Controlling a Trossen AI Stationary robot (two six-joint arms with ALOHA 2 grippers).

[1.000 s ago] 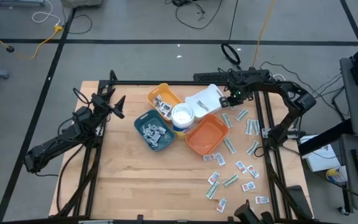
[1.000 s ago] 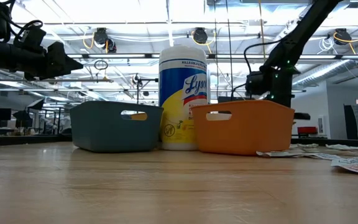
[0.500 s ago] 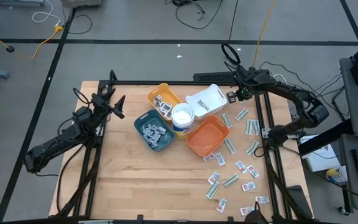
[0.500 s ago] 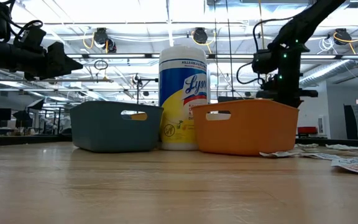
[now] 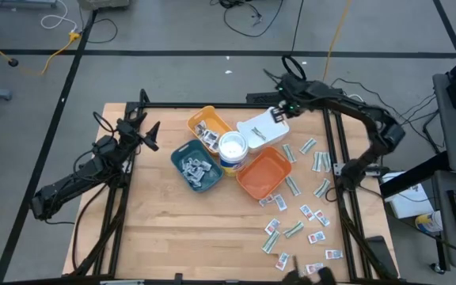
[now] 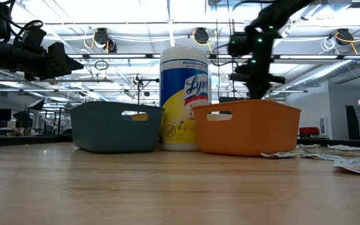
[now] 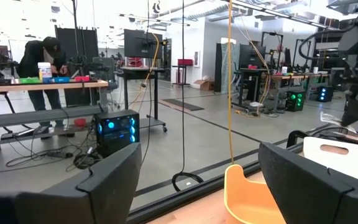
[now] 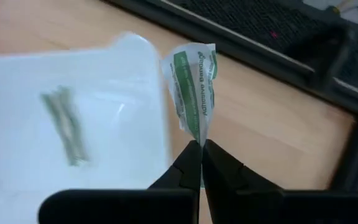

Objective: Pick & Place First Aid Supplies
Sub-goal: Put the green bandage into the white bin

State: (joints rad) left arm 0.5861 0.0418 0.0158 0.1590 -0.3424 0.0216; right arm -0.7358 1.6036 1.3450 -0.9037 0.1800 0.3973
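Now one narrow green-white paper strip point(image 8: 195, 78) pinched in right gripper point(image 8: 200, 148)

Four plastic trays sit mid-frame: yellow, white point(image 5: 258, 130), blue, orange; left gripper point(image 5: 150, 134), fingers spread, waits left.

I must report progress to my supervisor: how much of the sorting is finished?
Done: packets lie in the yellow plastic tray and teal tray. In hand: the right end effector pinches a green-white packet beside the white tray. Left: many packets remain scattered on the wooden table.
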